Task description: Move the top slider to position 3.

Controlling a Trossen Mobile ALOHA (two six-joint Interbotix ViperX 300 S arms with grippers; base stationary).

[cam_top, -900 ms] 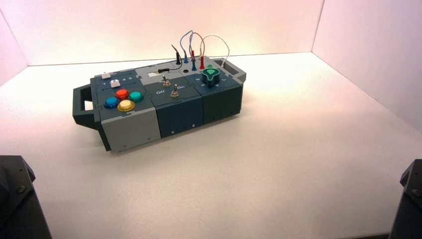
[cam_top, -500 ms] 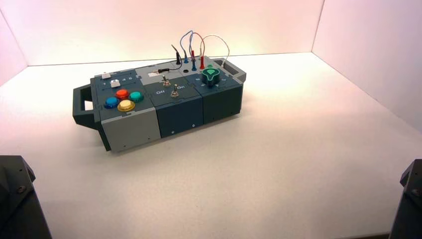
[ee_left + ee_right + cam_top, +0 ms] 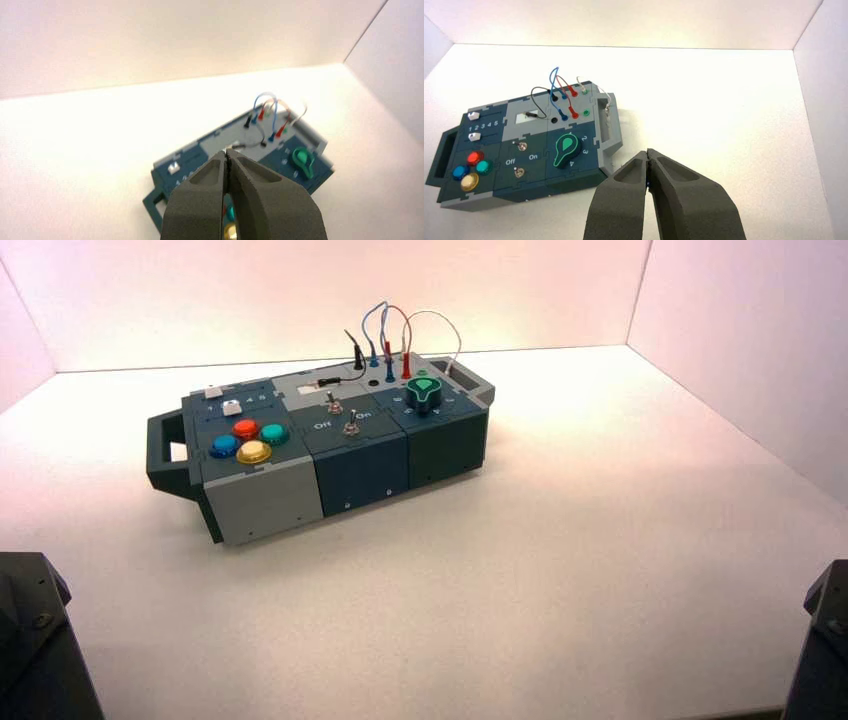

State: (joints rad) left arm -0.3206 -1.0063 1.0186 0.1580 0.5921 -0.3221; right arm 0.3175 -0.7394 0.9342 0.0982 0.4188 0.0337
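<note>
The top slider (image 3: 473,116) is by the 1, and both grippers are closed

A pale table (image 3: 560,560) lies under everything. The big gray and dark blue box (image 3: 365,475) sits on it, left of the middle and turned a bit. It has a handle at each end.

The robot's left arm (image 3: 40,640) is at the near left corner of the table, and its right arm (image 3: 825,640) is at the near right corner. Both are well apart from the box. The left gripper (image 3: 226,150) has its two jaws together. The right gripper (image 3: 647,151) has its jaws together too. I see nothing held in them.

On the right part of the box is a round dark knob (image 3: 568,150) with a green pointer. Behind it, blue, red, black and white wires (image 3: 555,82) curl up from the top.

Four round buttons sit at the near left: red (image 3: 475,158), green (image 3: 484,167), blue (image 3: 460,172) and yellow (image 3: 469,182). Two little metal switches (image 3: 522,146) stand in the middle part, by the words "Off" and "On".

At the far left are two small white slider knobs, one on each side of the numbers 1 to 5. The top slider is the one farther back, at the 1 end of its track. The other slider (image 3: 474,136) is nearer the buttons. The tiny white 3 (image 3: 483,126) is in the middle of the row, and the top slider is apart from it.
</note>
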